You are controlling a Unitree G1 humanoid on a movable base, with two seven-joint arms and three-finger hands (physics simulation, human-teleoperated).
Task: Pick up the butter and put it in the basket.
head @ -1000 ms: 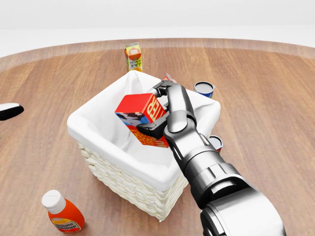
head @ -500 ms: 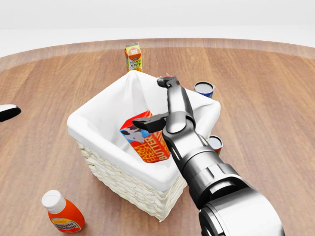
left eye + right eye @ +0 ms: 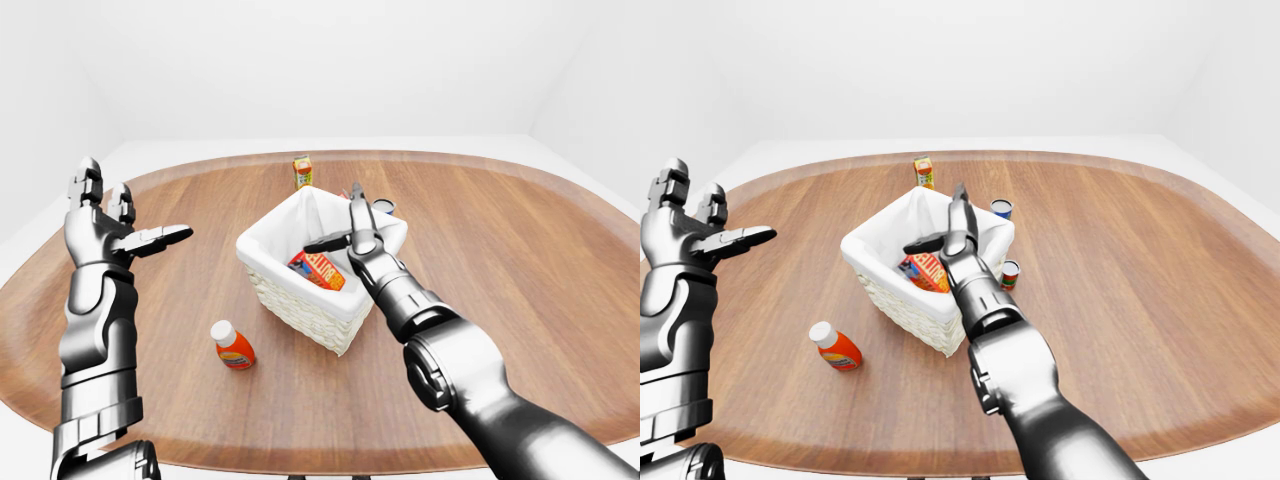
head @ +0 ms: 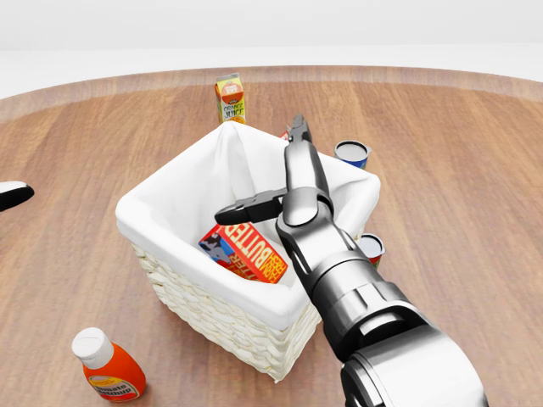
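My right robot hand (image 4: 284,182) hangs over the basket (image 4: 182,297) with its fingers spread wide, holding nothing. The butter (image 4: 246,252) lies tilted inside the basket, below my thumb and apart from it. My left robot hand (image 3: 115,228) is raised and open, well to the left, above bare table (image 3: 520,280). A ketchup bottle (image 4: 108,366) lies near the basket's lower-left corner.

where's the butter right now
In the head view the butter lies inside the white-lined basket near the picture's middle, just below the open right hand, which is not touching it.
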